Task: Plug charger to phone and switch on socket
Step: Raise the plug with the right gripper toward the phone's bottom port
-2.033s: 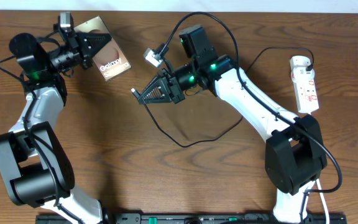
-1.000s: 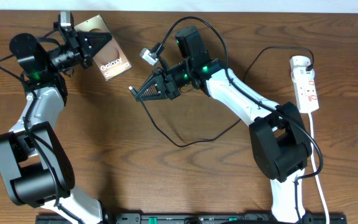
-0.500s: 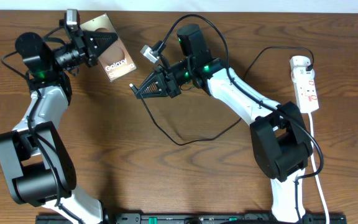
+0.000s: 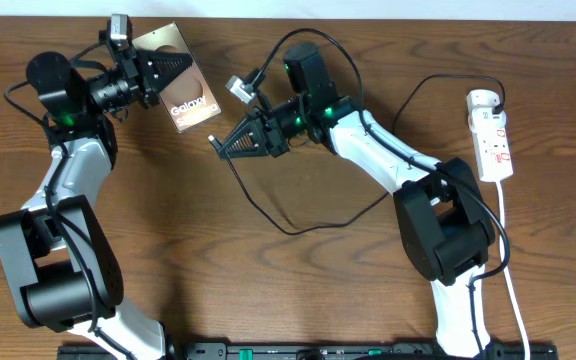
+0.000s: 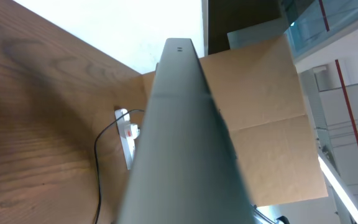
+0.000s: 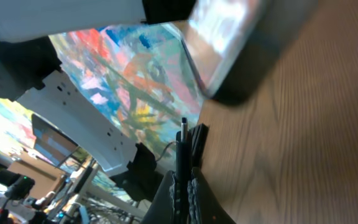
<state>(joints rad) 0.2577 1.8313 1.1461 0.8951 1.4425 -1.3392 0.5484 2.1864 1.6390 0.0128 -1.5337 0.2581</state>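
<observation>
The phone [image 4: 188, 103], a brown slab with white "Galaxy" lettering, is held off the table at the upper left by my left gripper [image 4: 155, 75], which is shut on it. In the left wrist view its grey edge [image 5: 179, 143] fills the middle. My right gripper [image 4: 230, 146] is shut on the charger's connector end [image 6: 183, 155], its tip [image 4: 213, 141] just right of the phone's lower corner, apart from it. The black cable [image 4: 298, 228] loops across the table. The white socket strip [image 4: 492, 135] lies at the far right with the black plug [image 4: 497, 101] at its top end.
The socket's white cord [image 4: 508, 270] runs down the right side. A cardboard box [image 5: 260, 118] stands beyond the table in the left wrist view. Both arm bases sit at the front edge.
My left gripper has carried the phone slightly right and tilted it toward the connector. My right gripper has shifted slightly left and down with the cable tip, closing the gap.
</observation>
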